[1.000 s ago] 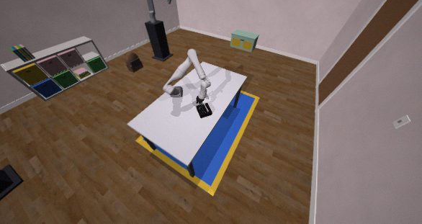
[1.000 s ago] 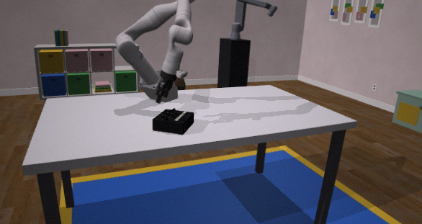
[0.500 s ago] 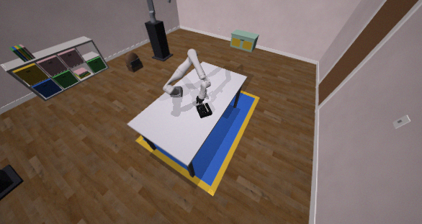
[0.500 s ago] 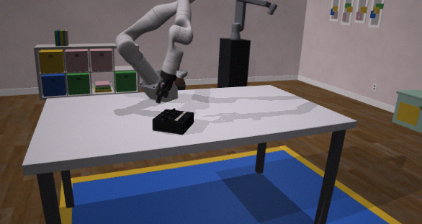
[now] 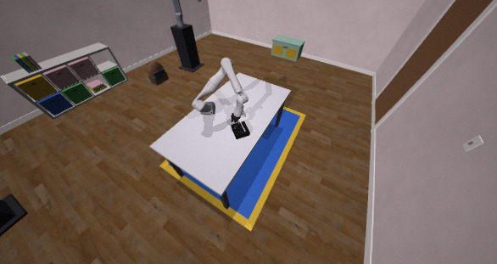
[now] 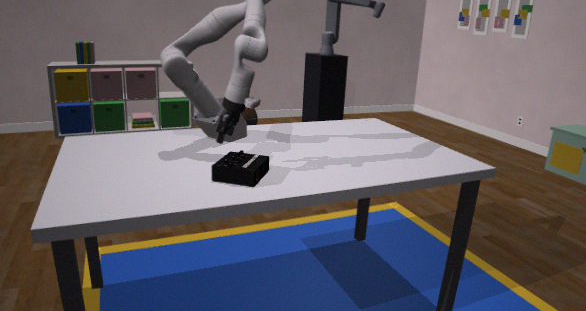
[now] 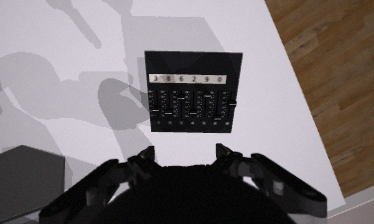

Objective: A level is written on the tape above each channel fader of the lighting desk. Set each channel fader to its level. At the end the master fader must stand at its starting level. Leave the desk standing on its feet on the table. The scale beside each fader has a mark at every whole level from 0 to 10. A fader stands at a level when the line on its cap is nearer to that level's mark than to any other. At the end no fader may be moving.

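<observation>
claw (image 7: 184, 150) fully open, empty, hanging above near edge of lighting desk (image 7: 193, 92), no contact. lighting desk flat on white desk (image 7: 268, 100), toward edge nearest floor. tape (image 7: 188, 79) above faders; leftmost digit shadowed.

risks:
- caps close-packed; wide fingers may nudge neighbour while pushing one.
- rightmost fader (image 7: 232, 103), likely master, easily knocked off start level.
- misread shadowed digit, wrong level.
- sideways push too hard: small box slides toward desk edge or tips off feet.
</observation>
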### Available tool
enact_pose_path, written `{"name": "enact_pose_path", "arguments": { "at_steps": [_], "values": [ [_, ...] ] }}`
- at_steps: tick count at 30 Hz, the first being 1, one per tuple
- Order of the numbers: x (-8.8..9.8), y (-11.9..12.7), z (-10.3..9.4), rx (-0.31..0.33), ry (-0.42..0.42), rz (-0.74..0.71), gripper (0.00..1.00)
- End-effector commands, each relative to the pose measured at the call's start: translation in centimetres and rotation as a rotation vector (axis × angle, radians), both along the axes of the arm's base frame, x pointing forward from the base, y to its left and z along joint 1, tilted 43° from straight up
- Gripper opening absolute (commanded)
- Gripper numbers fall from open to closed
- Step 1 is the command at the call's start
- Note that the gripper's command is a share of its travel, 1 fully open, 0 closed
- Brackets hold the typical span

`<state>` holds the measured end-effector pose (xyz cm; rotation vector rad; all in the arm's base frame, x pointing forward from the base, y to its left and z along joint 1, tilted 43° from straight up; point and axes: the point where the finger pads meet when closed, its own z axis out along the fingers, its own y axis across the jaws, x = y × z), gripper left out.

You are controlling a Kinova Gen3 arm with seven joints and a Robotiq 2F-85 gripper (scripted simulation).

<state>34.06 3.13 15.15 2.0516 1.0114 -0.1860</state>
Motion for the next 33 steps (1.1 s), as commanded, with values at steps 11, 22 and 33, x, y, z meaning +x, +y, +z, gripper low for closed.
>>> {"name": "enact_pose_path", "arguments": {
  "at_steps": [11, 22, 33],
  "values": [
    [0.0, 0.0, 0.0, 0.004, -0.001, -0.003, 1.00],
    [-0.2, 0.2, 0.3, -0.018, 0.086, 0.076, 1.00],
    [-0.5, 0.8, 1.2, -0.086, 0.343, 0.324, 1.00]
  ]
}}
